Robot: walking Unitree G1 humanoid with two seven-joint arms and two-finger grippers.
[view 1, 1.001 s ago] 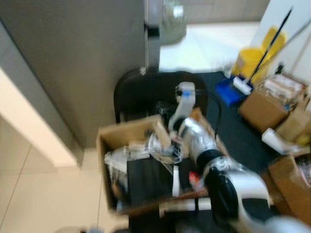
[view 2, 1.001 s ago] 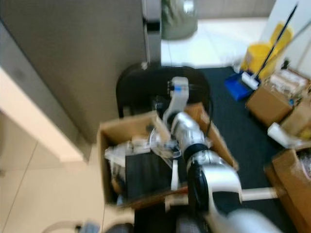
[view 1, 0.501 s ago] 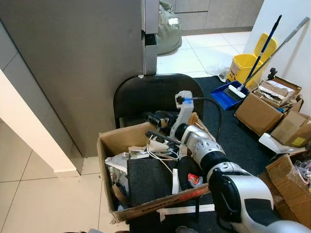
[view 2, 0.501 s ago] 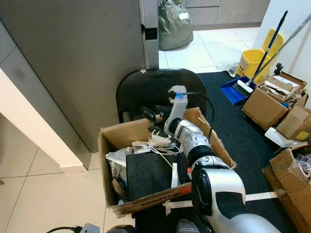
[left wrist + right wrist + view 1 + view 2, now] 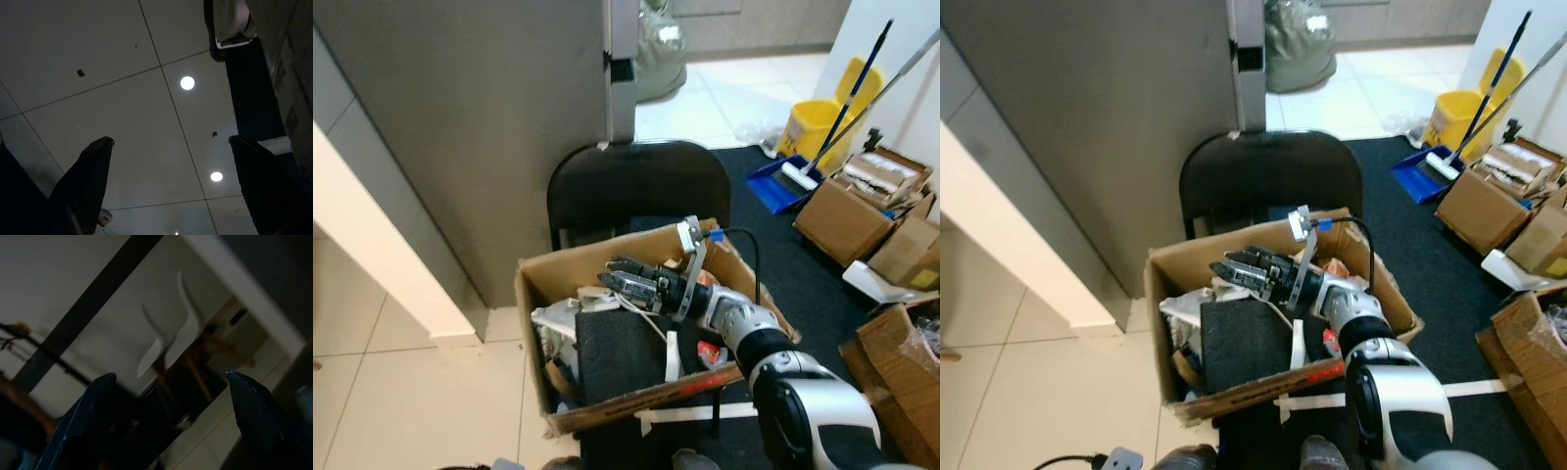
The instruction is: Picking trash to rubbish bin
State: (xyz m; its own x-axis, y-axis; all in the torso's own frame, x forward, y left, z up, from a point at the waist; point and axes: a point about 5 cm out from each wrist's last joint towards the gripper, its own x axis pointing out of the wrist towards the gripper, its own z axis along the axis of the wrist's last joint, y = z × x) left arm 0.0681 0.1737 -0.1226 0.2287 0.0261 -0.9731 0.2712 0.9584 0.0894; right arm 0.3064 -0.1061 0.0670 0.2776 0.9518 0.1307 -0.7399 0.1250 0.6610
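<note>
A cardboard box (image 5: 570, 265) full of trash sits on a black chair (image 5: 626, 181). Inside it lie a black foam slab (image 5: 619, 349), crumpled white plastic (image 5: 556, 319), white cords and a small red item (image 5: 710, 351). My right arm reaches across the box, and its gripper (image 5: 615, 274) hovers low over the trash at the box's back, pointing left. In the right wrist view the right gripper (image 5: 169, 375) is open with nothing between the fingers. The left gripper (image 5: 171, 140) is open too, hanging over a tiled floor.
A grey partition wall (image 5: 460, 117) rises behind the chair. To the right are a yellow mop bucket (image 5: 813, 122), a blue dustpan (image 5: 773, 186) and several cardboard boxes (image 5: 847, 220) on dark carpet. A full bag (image 5: 658, 54) stands in the far doorway.
The right gripper has swung down from near the chair's backrest and now lies low over the box, pointing left. The camera has also shifted a little.
</note>
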